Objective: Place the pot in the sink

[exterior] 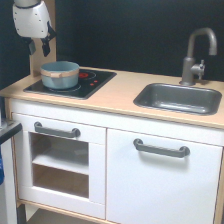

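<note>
The teal-blue pot (60,74), with a tan band around its rim and no lid, stands upright on the black hob (95,81) at the exterior view's left. The dark grey sink (176,100) is set into the counter at the exterior view's right, with nothing in it. My gripper (39,48) hangs from a white wrist at the top left, above and slightly left of the pot. Its two dark fingers (46,45) point down with a gap between them and hold nothing. It stands apart from the pot.
A grey faucet (196,52) rises behind the sink with its spout curving over the basin. A light wooden counter (120,90) runs between hob and sink. A wooden post (36,62) stands behind the gripper. White cabinet fronts with grey handles (161,148) lie below.
</note>
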You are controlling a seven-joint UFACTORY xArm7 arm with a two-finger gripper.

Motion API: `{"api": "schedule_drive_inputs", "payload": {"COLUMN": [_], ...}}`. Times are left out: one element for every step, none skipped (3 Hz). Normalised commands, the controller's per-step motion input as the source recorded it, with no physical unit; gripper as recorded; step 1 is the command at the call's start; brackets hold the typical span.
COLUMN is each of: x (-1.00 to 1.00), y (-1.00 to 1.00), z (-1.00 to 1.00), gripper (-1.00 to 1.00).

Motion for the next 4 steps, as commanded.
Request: {"api": "schedule_drive_inputs", "payload": {"x": [0.04,0.13,0.21,0.24], "y": [0.08,0.10,0.12,0.14], "z": [-0.30,-0.47,-0.67,-0.87], "gripper": [1.00,1.00,1.00,1.00]}}
